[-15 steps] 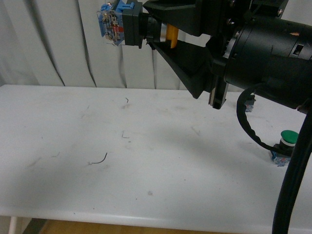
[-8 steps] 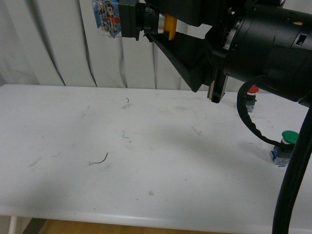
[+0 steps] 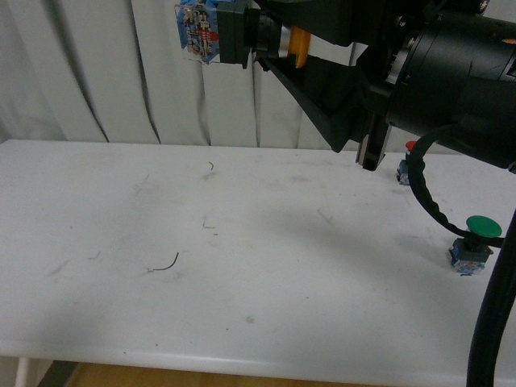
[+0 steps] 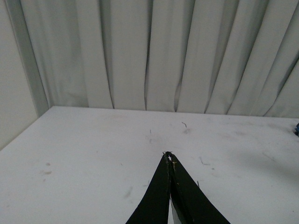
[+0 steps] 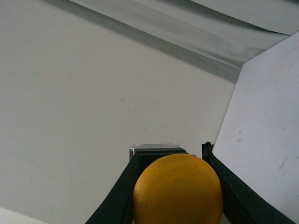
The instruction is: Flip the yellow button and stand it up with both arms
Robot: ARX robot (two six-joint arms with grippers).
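My right gripper (image 3: 278,40) is shut on the yellow button (image 3: 242,34) and holds it high above the white table (image 3: 242,266), lying sideways. Its blue contact block points left, its black body is in the middle and its yellow cap (image 3: 298,44) sits between the fingers. In the right wrist view the yellow cap (image 5: 176,190) fills the space between the two black fingers (image 5: 114,196). My left gripper (image 4: 168,158) is shut and empty, high above the table; it does not show in the front view.
A green-capped button (image 3: 474,242) stands on the table at the right. A red-capped button (image 3: 407,165) stands further back, behind the right arm's black cable (image 3: 427,205). White curtains (image 3: 97,72) hang behind the table. Small wire scraps (image 3: 164,264) lie on the table.
My right gripper, with the yellow button in it, has risen and then shifted a little to the right. The buttons on the table have not moved.
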